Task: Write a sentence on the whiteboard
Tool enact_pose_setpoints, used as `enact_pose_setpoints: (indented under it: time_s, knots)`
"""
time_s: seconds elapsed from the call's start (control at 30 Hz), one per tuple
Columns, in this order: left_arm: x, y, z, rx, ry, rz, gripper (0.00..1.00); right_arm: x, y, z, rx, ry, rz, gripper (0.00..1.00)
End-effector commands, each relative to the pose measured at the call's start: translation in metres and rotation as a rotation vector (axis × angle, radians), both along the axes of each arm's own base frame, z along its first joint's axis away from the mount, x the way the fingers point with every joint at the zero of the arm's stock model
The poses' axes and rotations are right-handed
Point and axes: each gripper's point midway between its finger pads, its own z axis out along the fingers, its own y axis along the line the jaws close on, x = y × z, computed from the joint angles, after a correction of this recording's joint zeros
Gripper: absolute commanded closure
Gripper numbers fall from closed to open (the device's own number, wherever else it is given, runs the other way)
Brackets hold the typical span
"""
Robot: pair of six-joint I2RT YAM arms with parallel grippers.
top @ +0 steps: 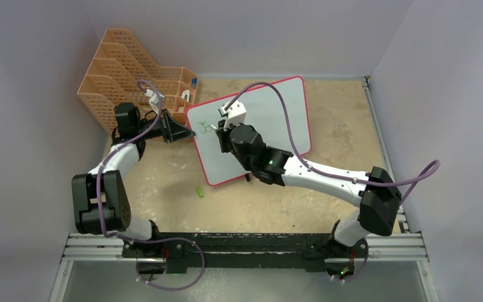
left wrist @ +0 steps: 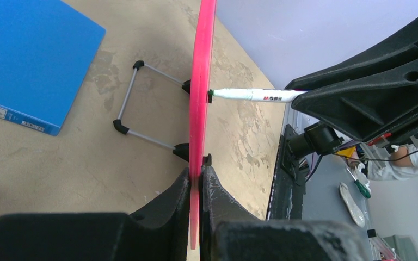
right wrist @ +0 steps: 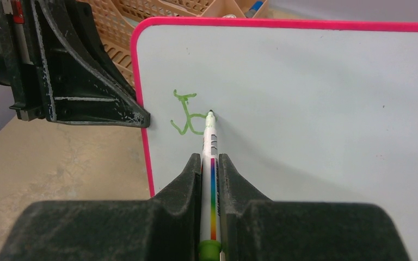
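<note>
The whiteboard (top: pixel 270 119), white with a pink-red frame, stands tilted at the table's middle. My left gripper (top: pixel 188 133) is shut on its left edge; in the left wrist view the pink edge (left wrist: pixel 202 81) runs between the fingers (left wrist: pixel 200 174). My right gripper (top: pixel 226 126) is shut on a white marker (right wrist: pixel 209 136) with a rainbow stripe. The marker's tip touches the board near its upper left corner. Of the sentence (right wrist: pixel 185 114) a green J-like letter and a short stroke beside it show, also visible from above (top: pixel 207 126). The marker (left wrist: pixel 250 95) meets the board's face in the left wrist view.
An orange file rack (top: pixel 132 75) stands at the back left, just behind the left gripper. A small green cap (top: pixel 199 191) lies on the table in front of the board. A blue folder (left wrist: pixel 27 60) lies behind the board, beside its wire stand (left wrist: pixel 136 103).
</note>
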Motion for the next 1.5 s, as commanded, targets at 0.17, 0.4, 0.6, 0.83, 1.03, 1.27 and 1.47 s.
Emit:
enact_pose_setpoints:
  time_s: [0.17,0.4,0.6,0.83,1.03,1.27,1.47]
  knots:
    - [-0.003,-0.008,0.015,0.01,-0.06,-0.038,1.0,0.005,-0.018,0.034,0.061,-0.061,-0.049,1.0]
    - [-0.003,-0.008,0.015,0.011,-0.062,-0.038,1.0,0.006,-0.015,0.027,0.05,-0.051,-0.044,1.0]
    - [-0.003,-0.007,0.015,0.012,-0.063,-0.034,1.0,0.003,-0.012,0.026,0.057,-0.043,-0.017,1.0]
    - [-0.003,-0.008,0.015,0.012,-0.061,-0.035,1.0,0.002,-0.013,0.023,0.051,-0.035,-0.014,1.0]
    - [-0.003,-0.007,0.015,0.011,-0.06,-0.035,1.0,0.003,-0.011,0.021,0.046,-0.034,-0.014,1.0]
    - [-0.003,-0.008,0.015,0.011,-0.061,-0.037,1.0,0.003,-0.008,0.021,0.045,-0.035,-0.006,1.0]
    - [-0.003,-0.008,0.015,0.01,-0.058,-0.038,1.0,0.003,-0.006,0.019,0.046,-0.029,0.001,1.0]
